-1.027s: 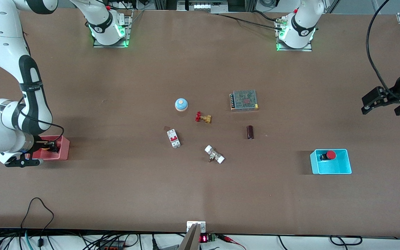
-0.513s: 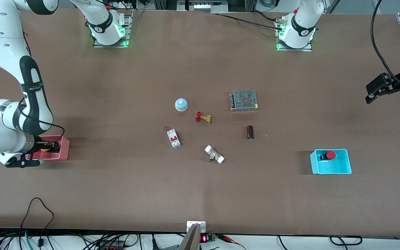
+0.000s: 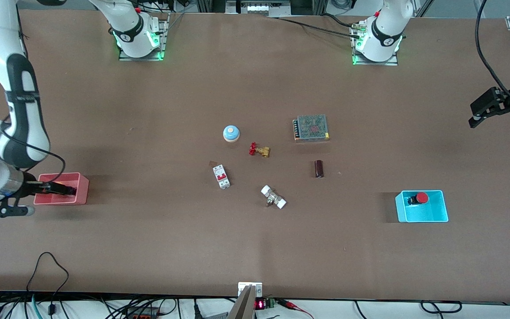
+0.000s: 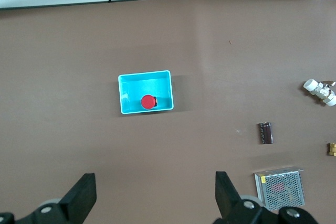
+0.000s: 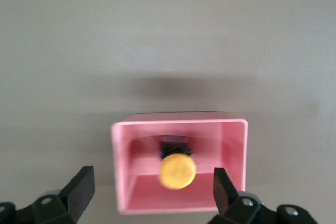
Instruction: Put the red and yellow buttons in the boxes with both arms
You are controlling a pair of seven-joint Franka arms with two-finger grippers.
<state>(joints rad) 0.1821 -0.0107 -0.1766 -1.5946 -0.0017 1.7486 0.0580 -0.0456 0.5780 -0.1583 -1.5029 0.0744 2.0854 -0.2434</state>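
- Cyan box [image 3: 422,213], near the left arm's end of the brown table [image 3: 148,248], holding the red button [image 3: 422,197].
- Pink box [image 3: 81,189], well apart from the cyan box at the right arm's end, holding the yellow button [image 5: 177,171].
- Right gripper [image 3: 62,189] spread over the pink box, drawn back since earlier.
- Left gripper [image 3: 498,110] spread above bare table, now farther from the cyan box.

The right gripper [image 3: 53,189] has pulled back from the pink box [image 3: 82,188] toward the right arm's end of the tabletop [image 3: 255,248] — its fingers [image 5: 79,187] stand apart, and the yellow button [image 5: 177,171] lies free inside. The left gripper [image 3: 498,113] has moved up and slightly farther from the cyan box [image 3: 442,208] — now near the tabletop's edge.
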